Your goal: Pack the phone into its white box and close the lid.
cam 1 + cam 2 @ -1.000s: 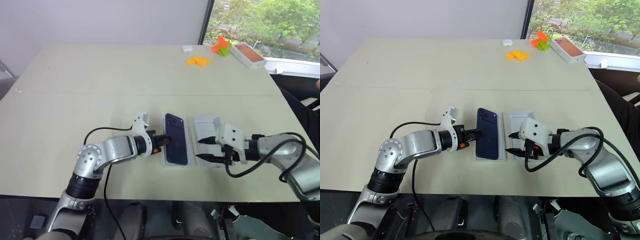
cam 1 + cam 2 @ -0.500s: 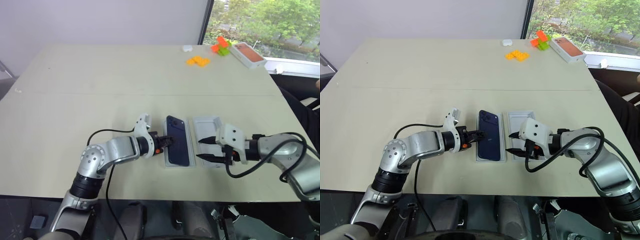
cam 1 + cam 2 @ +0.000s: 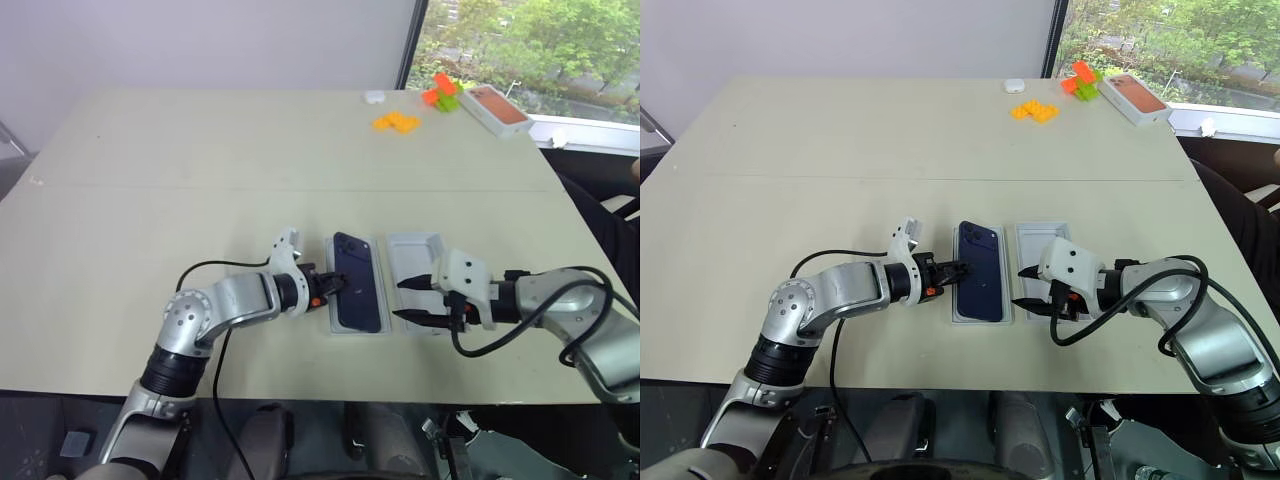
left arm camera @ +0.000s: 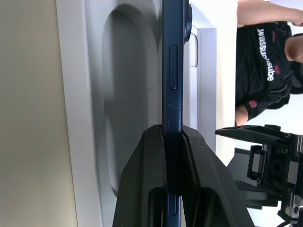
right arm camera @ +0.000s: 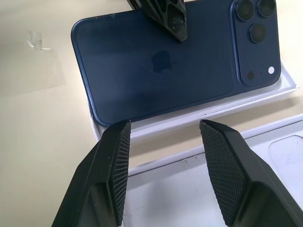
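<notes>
Since a second ago the phone (image 3: 359,282) has been shifting slightly to the right over the white box (image 3: 379,325), its far end settling closer to the tray. The left gripper (image 3: 331,284) is pinching the phone's left edge, holding it tilted above the box rather than seated flat. To the right, the lid (image 3: 414,249) is lying open side up just beside the box. The right gripper (image 3: 415,298) is hovering over it, fingers spread and empty. Seating the phone and closing the lid are probably both still ahead.
</notes>
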### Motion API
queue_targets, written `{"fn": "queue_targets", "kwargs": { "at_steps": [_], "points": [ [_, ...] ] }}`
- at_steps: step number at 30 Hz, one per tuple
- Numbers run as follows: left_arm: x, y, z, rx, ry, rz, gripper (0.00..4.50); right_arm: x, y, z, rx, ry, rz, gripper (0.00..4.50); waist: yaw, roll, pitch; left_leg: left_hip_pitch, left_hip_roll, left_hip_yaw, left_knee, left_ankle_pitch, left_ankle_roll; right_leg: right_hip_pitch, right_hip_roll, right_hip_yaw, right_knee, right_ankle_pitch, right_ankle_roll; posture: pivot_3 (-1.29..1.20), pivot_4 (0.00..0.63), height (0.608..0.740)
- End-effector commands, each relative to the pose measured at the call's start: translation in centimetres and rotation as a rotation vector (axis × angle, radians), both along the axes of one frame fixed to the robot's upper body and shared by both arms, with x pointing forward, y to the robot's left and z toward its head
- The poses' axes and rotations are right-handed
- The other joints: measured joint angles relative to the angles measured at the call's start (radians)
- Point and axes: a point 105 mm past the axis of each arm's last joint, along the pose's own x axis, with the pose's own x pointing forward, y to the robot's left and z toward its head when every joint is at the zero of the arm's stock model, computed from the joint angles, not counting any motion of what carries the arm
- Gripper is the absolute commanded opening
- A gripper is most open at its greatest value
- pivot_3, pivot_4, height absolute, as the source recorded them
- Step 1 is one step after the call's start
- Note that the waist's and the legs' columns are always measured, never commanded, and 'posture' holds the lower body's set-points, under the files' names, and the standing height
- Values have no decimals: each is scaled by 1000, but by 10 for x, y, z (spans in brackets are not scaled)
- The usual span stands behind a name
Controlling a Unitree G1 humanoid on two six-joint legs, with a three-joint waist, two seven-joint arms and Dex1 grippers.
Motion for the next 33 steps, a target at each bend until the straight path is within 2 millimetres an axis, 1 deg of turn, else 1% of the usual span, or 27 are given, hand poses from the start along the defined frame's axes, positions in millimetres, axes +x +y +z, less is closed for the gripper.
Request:
{"fn": "queue_targets", "kwargs": {
  "at_steps": [1,17,27,33],
  "points": [
    [2,-1,9,-20,-37,3,0,0,4,10,0,-51,20,2408,0,0,0,0,0,0,0,0,0,0,0,0,0,0,0,0,150,740],
    [11,4,14,-36,-61,29,0,-1,6,10,4,-47,30,2408,0,0,0,0,0,0,0,0,0,0,0,0,0,0,0,0,150,740],
    [4,-4,12,-31,-52,-24,0,-1,7,10,5,-49,30,2408,0,0,0,0,0,0,0,0,0,0,0,0,0,0,0,0,150,740],
    [3,-3,10,-18,-50,-30,0,-1,7,10,5,-50,31,2408,0,0,0,0,0,0,0,0,0,0,0,0,0,0,0,0,150,740]
  ]
}}
